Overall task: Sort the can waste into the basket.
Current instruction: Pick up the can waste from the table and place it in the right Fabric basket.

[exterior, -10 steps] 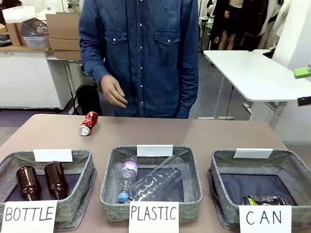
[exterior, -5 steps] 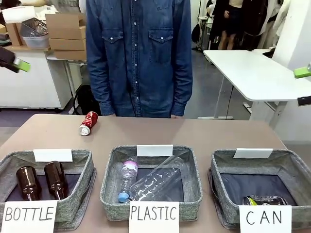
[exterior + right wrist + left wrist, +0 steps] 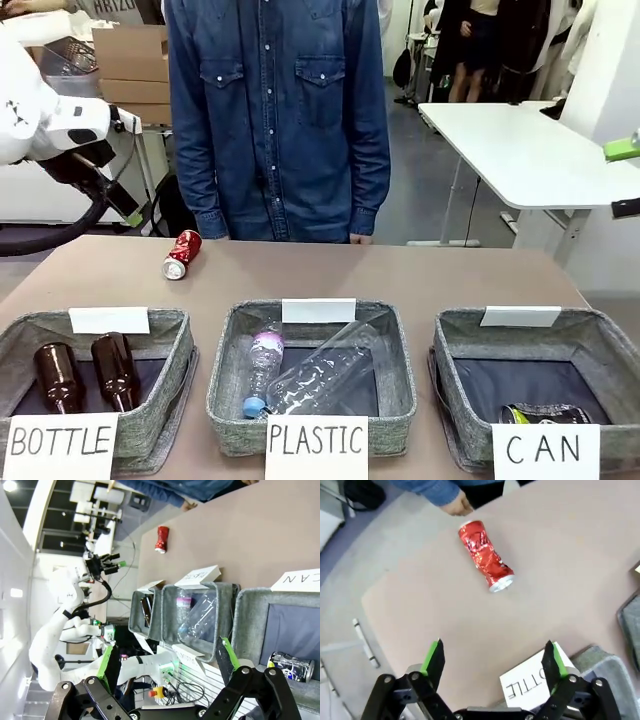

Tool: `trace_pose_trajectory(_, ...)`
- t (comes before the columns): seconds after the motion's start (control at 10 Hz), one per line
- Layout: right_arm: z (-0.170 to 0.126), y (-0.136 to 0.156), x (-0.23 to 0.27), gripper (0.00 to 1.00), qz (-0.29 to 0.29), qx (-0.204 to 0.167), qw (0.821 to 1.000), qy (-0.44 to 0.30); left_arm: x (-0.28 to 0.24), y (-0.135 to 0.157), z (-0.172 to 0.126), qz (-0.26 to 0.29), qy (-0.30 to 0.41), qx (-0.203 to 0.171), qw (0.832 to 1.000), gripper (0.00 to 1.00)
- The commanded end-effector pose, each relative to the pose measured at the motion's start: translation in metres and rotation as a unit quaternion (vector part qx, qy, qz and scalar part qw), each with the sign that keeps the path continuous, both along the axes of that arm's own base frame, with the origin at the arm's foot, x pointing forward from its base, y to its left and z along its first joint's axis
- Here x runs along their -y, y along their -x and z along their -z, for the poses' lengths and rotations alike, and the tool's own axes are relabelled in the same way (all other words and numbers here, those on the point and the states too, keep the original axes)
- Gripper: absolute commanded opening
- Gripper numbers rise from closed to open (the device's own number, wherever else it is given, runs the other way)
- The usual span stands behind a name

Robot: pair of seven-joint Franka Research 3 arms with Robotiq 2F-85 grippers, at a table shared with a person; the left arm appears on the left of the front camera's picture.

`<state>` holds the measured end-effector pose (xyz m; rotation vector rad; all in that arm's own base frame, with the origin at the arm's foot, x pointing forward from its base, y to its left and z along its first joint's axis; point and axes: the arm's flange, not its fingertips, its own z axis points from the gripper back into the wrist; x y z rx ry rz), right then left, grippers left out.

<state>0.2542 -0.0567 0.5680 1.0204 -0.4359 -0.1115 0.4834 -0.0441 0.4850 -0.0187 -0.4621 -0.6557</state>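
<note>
The left arm (image 3: 50,125) hangs at upper left of the front view. The left jaws stand spread and empty; in the left wrist view the red can (image 3: 485,555) lies on its side on the tabletop (image 3: 560,570), above them and well apart, long axis slanting from upper left to lower right. This arm is nearer. At lower right, the dark can (image 3: 545,413) lies in the CAN basket (image 3: 600,345); the right jaws gape empty too

Bright even indoor light, soft shadows, wide-angle wrist distortion
</note>
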Motion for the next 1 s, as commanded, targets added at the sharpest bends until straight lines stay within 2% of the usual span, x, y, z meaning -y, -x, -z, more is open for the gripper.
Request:
trace_pose_trajectory(0.0, 0.000, 0.000, 0.002, 1.00, -0.006, 0.007, 1.000, 0.005, -0.012, 0.004, -0.017, 0.005, -0.011, 0.049, 0.999, 1.00)
trace_pose_trajectory(0.1, 0.000, 0.000, 0.002, 1.00, -0.006, 0.007, 1.000, 0.005, -0.012, 0.004, -0.017, 0.005, -0.011, 0.049, 0.999, 1.00)
trace_pose_trajectory(0.2, 0.000, 0.000, 0.002, 1.00, -0.006, 0.007, 1.000, 0.005, -0.003, 0.000, -0.007, 0.002, -0.001, 0.014, 1.000, 1.00)
trace_pose_trajectory(0.3, 0.000, 0.000, 0.002, 1.00, -0.006, 0.007, 1.000, 0.005, -0.011, -0.014, -0.008, -0.063, 0.021, -0.007, 0.998, 1.00)
trace_pose_trajectory(0.5, 0.000, 0.000, 0.002, 1.00, -0.006, 0.007, 1.000, 0.005, 0.010, -0.056, 0.028, -0.112, 0.045, -0.053, 0.991, 1.00)
trace_pose_trajectory(0.6, 0.000, 0.000, 0.002, 1.00, -0.006, 0.007, 1.000, 0.005, 0.022, -0.082, 0.046, -0.135, 0.026, -0.064, 0.988, 1.00)
trace_pose_trajectory(0.9, 0.000, 0.000, 0.002, 1.00, -0.006, 0.007, 1.000, 0.005, 0.041, -0.122, 0.078, -0.155, 0.011, -0.120, 0.981, 1.00)
